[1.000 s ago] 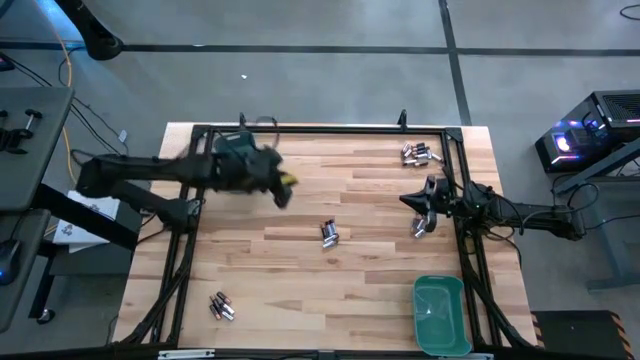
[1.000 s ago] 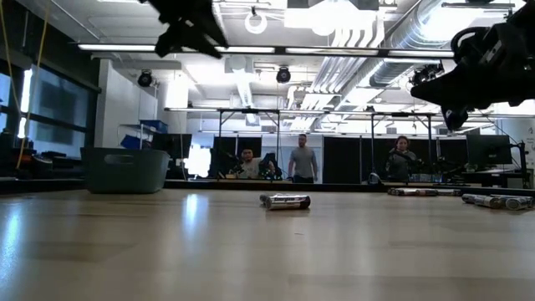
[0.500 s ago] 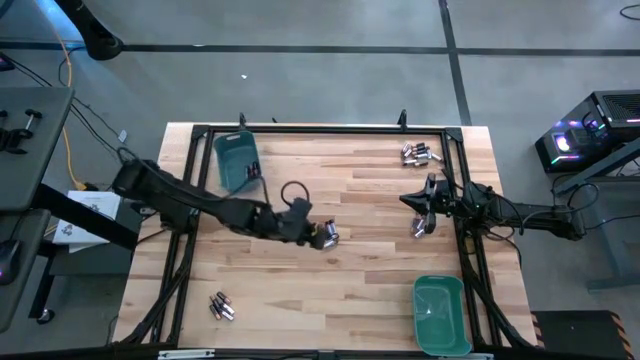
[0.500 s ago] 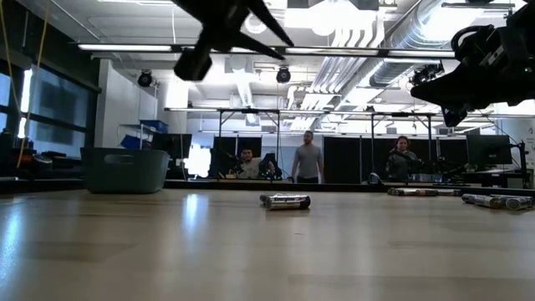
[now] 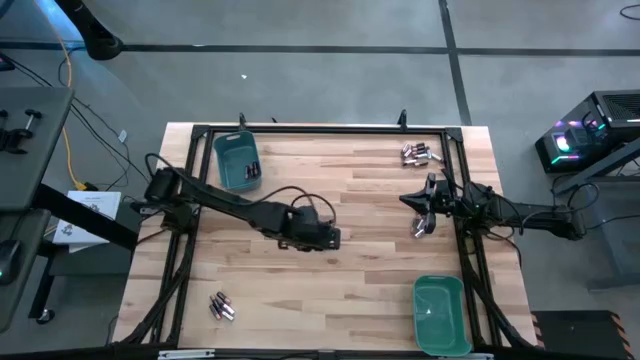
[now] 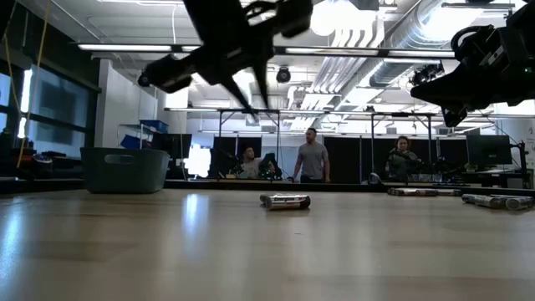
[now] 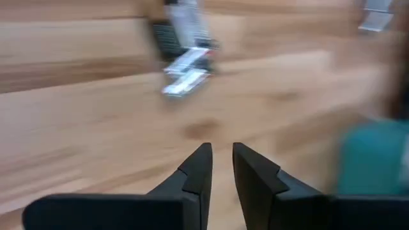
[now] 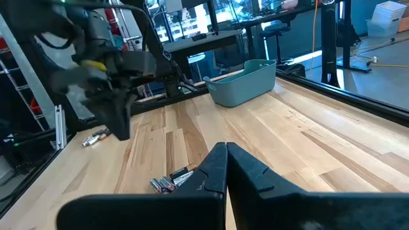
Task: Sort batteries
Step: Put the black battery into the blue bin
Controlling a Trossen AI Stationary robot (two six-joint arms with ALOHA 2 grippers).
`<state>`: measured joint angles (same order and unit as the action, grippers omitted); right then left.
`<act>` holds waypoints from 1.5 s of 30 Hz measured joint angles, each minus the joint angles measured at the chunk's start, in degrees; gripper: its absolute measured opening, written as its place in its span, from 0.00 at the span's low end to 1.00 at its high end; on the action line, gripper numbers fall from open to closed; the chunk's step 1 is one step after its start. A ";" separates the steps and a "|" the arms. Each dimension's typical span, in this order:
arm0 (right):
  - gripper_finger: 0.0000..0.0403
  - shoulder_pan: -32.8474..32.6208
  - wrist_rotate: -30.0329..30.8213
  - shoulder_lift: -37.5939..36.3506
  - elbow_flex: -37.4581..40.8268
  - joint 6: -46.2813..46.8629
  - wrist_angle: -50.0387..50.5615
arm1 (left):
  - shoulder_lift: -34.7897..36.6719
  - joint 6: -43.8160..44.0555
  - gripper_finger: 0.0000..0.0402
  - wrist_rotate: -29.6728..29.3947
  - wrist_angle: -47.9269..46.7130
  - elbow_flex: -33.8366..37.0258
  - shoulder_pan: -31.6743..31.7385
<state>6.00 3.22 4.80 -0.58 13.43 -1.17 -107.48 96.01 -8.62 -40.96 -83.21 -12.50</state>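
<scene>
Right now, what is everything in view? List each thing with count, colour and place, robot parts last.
table: one, light wood, framed by dark rails.
bins: two, teal; one at the far left corner, one at the near right corner.
batteries: five small clusters, silvery and dark; in the far left bin, far right corner, near left corner, right side under the right arm's tip, and mid-table, mostly hidden from above by the left arm.
people: three, dark clothes, in the room beyond the table.
left gripper: one, dark, above the mid-table batteries, fingers apart by a narrow gap, nothing between them.
right gripper: one, dark, raised at the right edge, fingers shut, empty.
</scene>
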 joint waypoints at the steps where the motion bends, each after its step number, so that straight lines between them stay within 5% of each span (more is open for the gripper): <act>1: 0.00 -0.02 0.00 0.03 0.01 -0.01 -0.02 | -1.33 0.80 0.13 -0.02 -3.38 -1.60 0.37; 14: 0.00 0.00 0.02 0.11 0.00 -0.02 -0.02 | -8.35 -4.66 0.45 1.26 -1.37 -2.72 9.11; 19: 0.00 -0.01 0.02 0.11 0.02 0.00 -0.02 | -10.79 -6.38 0.48 2.99 -1.56 -2.74 11.01; 36: 0.00 -0.02 0.02 0.09 0.01 0.00 -0.02 | -13.64 -8.29 0.37 5.66 -6.55 -2.72 9.95; 45: 0.00 -0.01 0.02 0.09 0.00 0.00 -0.02 | -13.64 -12.06 0.12 7.39 -9.90 -2.72 9.82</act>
<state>5.99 3.24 4.89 -0.58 13.43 -1.19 -121.12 83.96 -1.24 -50.86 -85.93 -2.68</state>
